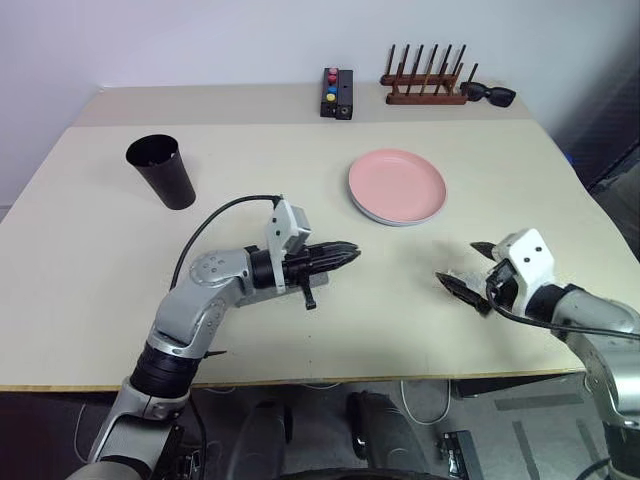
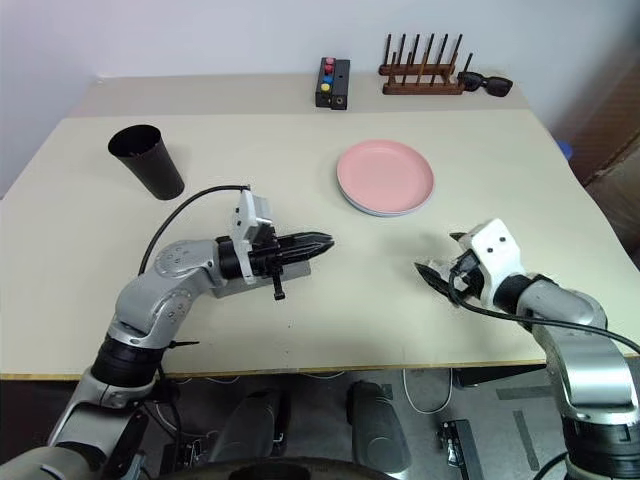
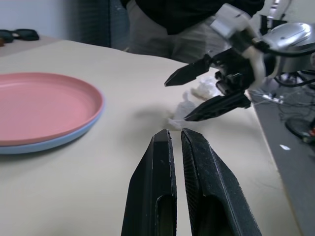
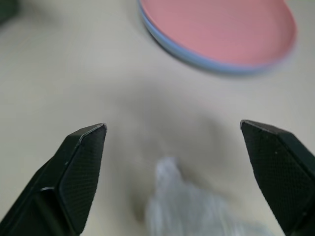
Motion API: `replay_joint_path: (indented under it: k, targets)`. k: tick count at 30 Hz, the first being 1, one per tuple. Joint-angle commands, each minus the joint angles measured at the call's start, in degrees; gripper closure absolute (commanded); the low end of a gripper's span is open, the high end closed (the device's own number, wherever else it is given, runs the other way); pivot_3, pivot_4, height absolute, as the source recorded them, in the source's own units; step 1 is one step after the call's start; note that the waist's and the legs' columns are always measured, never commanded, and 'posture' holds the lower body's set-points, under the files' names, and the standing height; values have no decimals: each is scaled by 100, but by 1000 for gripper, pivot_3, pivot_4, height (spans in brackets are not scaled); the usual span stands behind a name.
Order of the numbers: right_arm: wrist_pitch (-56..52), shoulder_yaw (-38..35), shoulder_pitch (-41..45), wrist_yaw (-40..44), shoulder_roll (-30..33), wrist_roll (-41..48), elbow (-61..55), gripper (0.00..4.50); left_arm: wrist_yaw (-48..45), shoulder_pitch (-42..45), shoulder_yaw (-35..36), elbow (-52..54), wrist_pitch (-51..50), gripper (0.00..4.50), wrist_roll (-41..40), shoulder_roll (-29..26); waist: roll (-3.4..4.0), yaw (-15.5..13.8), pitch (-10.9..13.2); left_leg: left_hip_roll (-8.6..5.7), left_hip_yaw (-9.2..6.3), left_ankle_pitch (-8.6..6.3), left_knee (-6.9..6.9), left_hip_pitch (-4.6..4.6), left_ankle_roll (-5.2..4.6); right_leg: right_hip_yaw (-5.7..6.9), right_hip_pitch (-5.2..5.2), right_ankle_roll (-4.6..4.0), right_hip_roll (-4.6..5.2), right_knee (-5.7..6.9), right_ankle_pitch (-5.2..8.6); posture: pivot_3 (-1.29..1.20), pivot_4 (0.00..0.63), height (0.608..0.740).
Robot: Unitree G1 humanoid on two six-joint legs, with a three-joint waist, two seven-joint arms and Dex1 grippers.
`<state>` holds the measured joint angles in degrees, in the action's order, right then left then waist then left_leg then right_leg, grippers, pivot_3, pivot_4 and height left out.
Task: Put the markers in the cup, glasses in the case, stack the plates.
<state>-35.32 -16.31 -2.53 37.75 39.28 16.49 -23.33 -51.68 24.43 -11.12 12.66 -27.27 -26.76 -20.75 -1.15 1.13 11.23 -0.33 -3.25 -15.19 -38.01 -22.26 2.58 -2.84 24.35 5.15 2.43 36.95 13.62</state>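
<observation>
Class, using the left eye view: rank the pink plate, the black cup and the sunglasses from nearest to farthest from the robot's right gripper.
From the right gripper:
1. Pink plate, just beyond it, toward mid-table.
2. Sunglasses, at the far edge by the wooden rack.
3. Black cup, across on the left side.

The left arm is bent at the elbow and reaches across in front of the robot, its forearm lying low and level. The left gripper (image 1: 345,254) points sideways toward the other arm, both black fingers pressed together with nothing between them. Off its tip, well apart, sits the right gripper (image 1: 466,268) — angled slightly downward, jaws spread wide and holding nothing — on a bent arm.
</observation>
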Motion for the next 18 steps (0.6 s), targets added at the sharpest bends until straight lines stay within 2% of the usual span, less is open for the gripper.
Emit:
replay_joint_path:
  k: [1,3,6,13,18]
  targets:
    - [-168,23,-90,-282,-30,-106,-101,76,-79,77,-49,122,78,4234,-28,28,0,-8,0,0,0,0,0,-1,0,0,0,0,0,-1,0,0,150,735]
    - [-296,248,-155,-504,16,-379,164,76,-99,85,-54,97,98,4234,-8,23,0,-25,0,0,-1,0,0,-4,0,0,0,-2,1,-3,-1,0,150,735]
    - [-350,294,-104,-567,26,-384,279,946,-80,34,1,121,99,4234,-9,-21,0,-33,-1,-3,-1,0,0,-7,0,0,0,-4,5,-7,-3,0,150,735]
    - [-282,429,116,-501,270,-480,426,4449,58,-85,109,151,164,4234,31,-86,-1,-32,-1,-3,-1,0,-1,-7,0,0,-1,1,6,-10,0,0,150,735]
    - [369,648,980,-596,105,-616,518,4483,292,-23,249,18,254,4234,91,9,-1,13,1,-1,0,0,0,-7,0,1,1,2,3,-11,-1,0,150,735]
